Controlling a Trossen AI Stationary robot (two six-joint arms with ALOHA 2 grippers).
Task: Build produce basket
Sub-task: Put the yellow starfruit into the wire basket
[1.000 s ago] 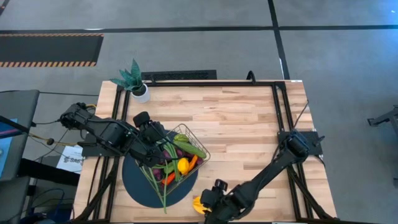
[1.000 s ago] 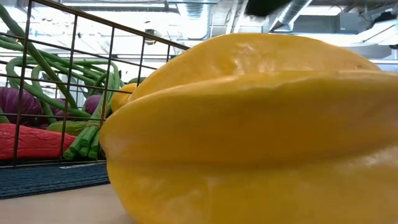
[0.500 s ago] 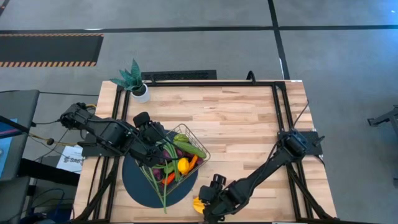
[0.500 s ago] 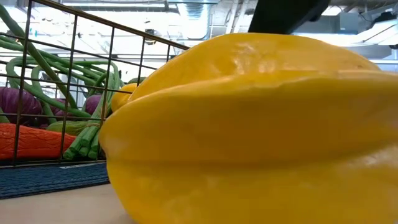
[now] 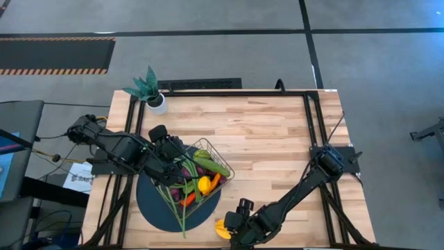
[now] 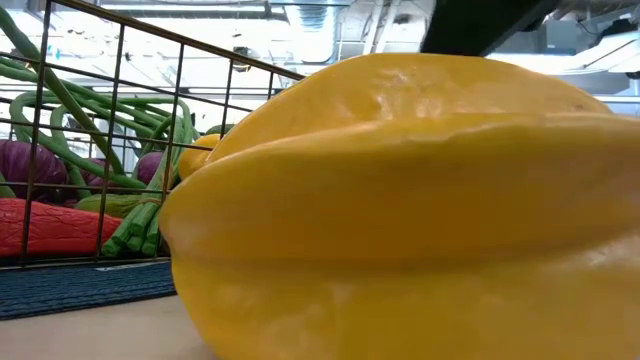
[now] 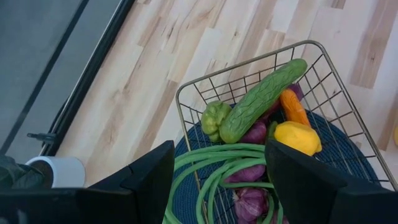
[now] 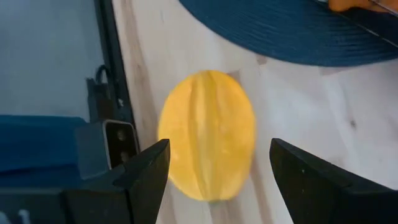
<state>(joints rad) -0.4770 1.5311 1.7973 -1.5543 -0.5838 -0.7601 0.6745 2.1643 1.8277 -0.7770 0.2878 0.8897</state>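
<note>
Right gripper (image 8: 214,180), jaws spread, hovers over the yellow fruit (image 8: 207,134) to grasp it; left gripper (image 7: 217,180), jaws apparently spread, waits above the basket (image 7: 186,93).

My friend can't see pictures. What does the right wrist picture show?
A ridged yellow fruit lies on the wooden table, straight ahead between the right gripper's two open dark fingers, which are not touching it. Beyond it is the edge of a dark blue round mat.
</note>
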